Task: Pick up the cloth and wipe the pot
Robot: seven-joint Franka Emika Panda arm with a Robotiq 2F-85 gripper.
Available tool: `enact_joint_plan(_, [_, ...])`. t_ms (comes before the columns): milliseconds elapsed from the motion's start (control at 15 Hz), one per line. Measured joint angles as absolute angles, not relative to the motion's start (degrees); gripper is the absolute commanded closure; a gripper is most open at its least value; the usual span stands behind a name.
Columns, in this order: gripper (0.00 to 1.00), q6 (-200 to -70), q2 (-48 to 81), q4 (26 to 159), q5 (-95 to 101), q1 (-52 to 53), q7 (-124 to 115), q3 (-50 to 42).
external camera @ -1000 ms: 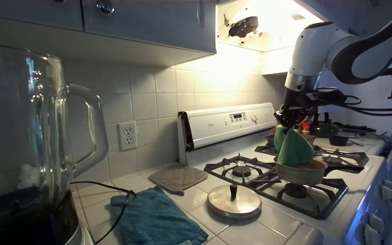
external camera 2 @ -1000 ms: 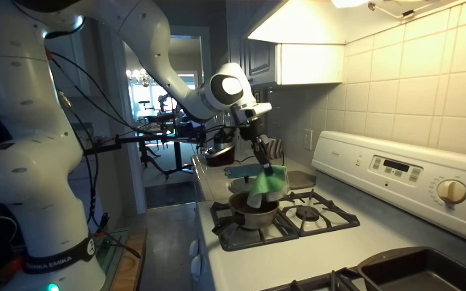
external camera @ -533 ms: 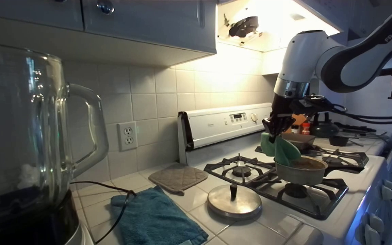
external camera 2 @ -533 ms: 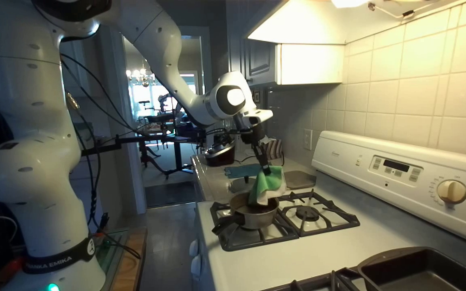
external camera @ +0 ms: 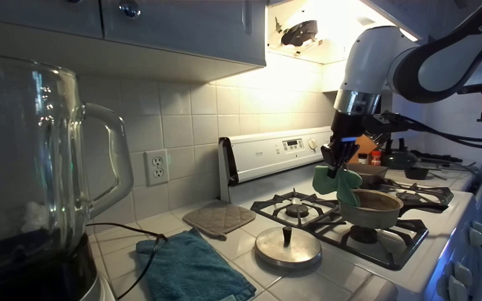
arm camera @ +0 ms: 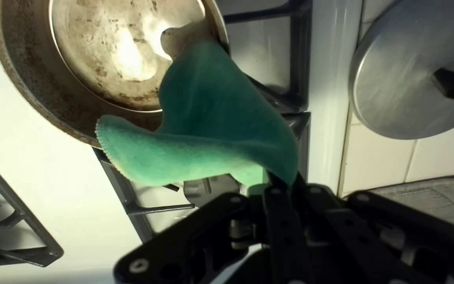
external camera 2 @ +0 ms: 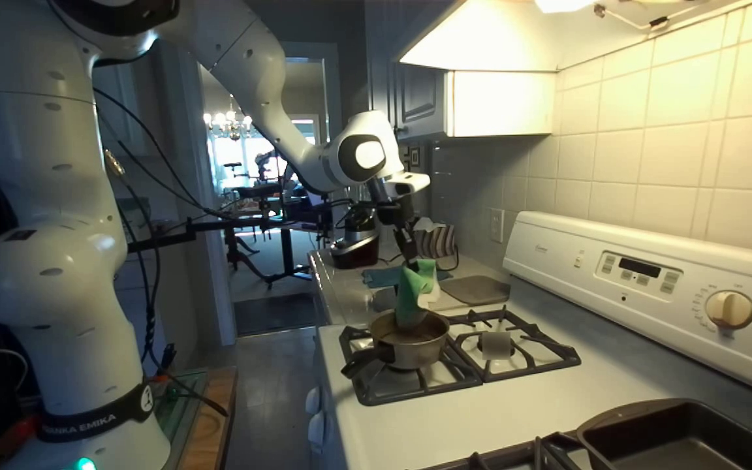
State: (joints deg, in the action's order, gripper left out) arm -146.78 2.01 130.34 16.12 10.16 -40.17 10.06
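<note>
The green cloth (external camera: 340,184) hangs bunched from my gripper (external camera: 332,173), which is shut on it. Seen from the wrist, the cloth (arm camera: 219,106) droops from the gripper (arm camera: 290,182), and one fold reaches over the rim of the pot (arm camera: 34,79). Brown stains mark the pot's shiny floor. In an exterior view the cloth's lower end (external camera 2: 410,307) dips inside the pot (external camera 2: 418,356), close to the side facing the lid. Whether it touches the bottom I cannot tell. The pot sits level on a front burner grate, its black handle (external camera: 425,206) pointing away from the lid.
On the tiled counter beside the stove lie a silvery lid (external camera: 288,248), a teal towel (external camera: 195,267) and a grey pot holder (external camera: 219,218). A glass blender (external camera: 23,159) stands close by. The stove's back panel (external camera 2: 643,287) rises behind; a dark baking pan (external camera 2: 683,437) occupies another grate.
My gripper has shifted toward the lid side of the pot, carrying the cloth along. Less of the cloth now covers the pot, and more of the pot's inside shows. The pot stays put.
</note>
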Motion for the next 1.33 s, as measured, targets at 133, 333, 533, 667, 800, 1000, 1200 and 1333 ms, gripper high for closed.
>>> enact_joint_plan(133, [0.99,-144.3,1.77,130.33,14.42,10.47,-38.0,10.32])
enact_joint_plan(333, [0.99,-140.67,1.51,130.37,13.62,10.69,-36.7,10.43])
enact_joint_plan(533, [0.99,-137.81,0.81,130.45,13.62,10.75,-36.64,10.56])
enact_joint_plan(667, [0.99,-136.14,0.15,130.51,13.62,10.79,-36.64,10.7])
enact_joint_plan(800, [0.99,-134.38,-0.86,130.74,13.62,10.82,-36.64,10.89])
enact_joint_plan(1000, [0.99,-131.93,-3.02,131.72,13.62,10.82,-36.69,11.15])
enact_joint_plan(1200, [0.99,-129.86,-5.73,133.27,13.62,10.81,-37.16,11.33])
enact_joint_plan(1333, [0.99,-129.3,-7.74,134.64,13.63,10.71,-38.12,11.35])
